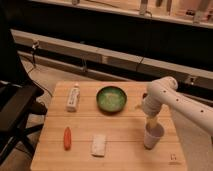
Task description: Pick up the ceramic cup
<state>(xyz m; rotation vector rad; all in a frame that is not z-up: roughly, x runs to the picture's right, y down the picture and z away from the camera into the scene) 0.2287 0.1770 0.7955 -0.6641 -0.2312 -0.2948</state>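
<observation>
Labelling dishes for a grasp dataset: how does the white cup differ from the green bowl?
The ceramic cup is white, the green bowl green. The cup is small and narrow; the bowl is far wider and shallower. The gripper hangs right over the cup, near the right edge of the table; the bowl sits mid-table with no arm over it. Both stand upright.

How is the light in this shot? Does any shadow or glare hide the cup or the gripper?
Camera view: warm, even light on the table, with no glare on the wood. The white cup stands out bright near the right front edge. The gripper hangs just above the cup's rim, in the arm's own shade. The room behind the table is dark.
</observation>
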